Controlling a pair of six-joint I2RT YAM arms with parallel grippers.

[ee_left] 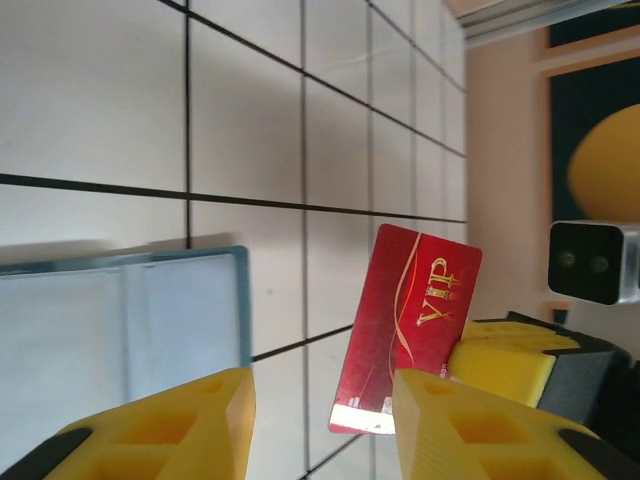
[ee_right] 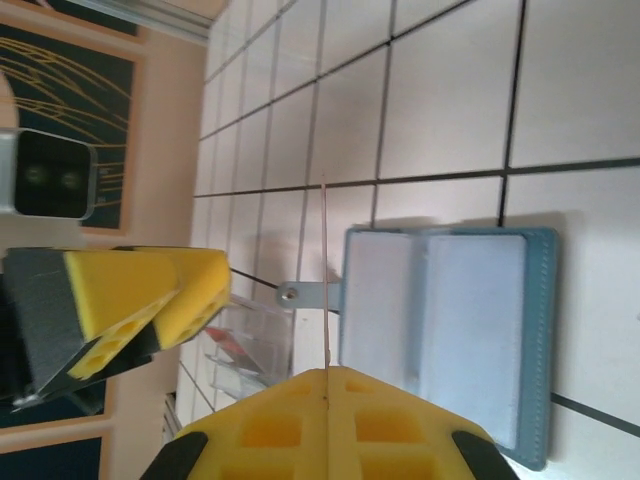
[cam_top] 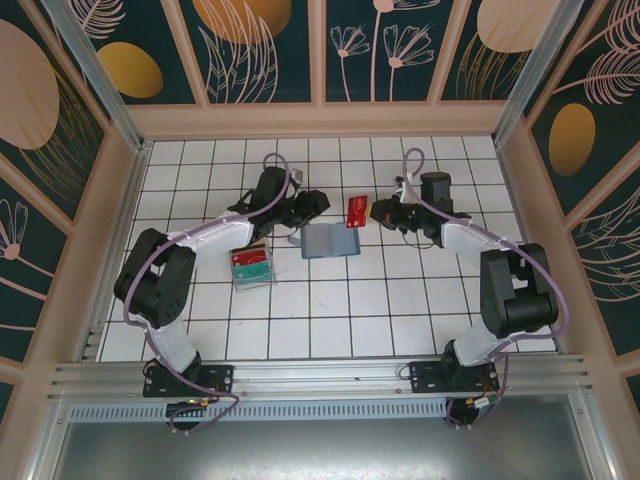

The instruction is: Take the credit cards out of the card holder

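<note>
The tiles (cam_top: 330,312) before the card holder (cam_top: 328,241) lie free; clear tray (cam_top: 252,267) flanks its left.

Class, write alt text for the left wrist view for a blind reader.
A red VIP card is pinched by the right gripper over white tiles. The open teal card holder lies at left; the left gripper, open, frames the bottom.

Left arm (cam_top: 165,265) and right arm (cam_top: 505,275) reach inward; left fingers (ee_left: 170,430) stand apart, right fingers (ee_right: 260,430) clamp the red card (ee_left: 405,330).
</note>
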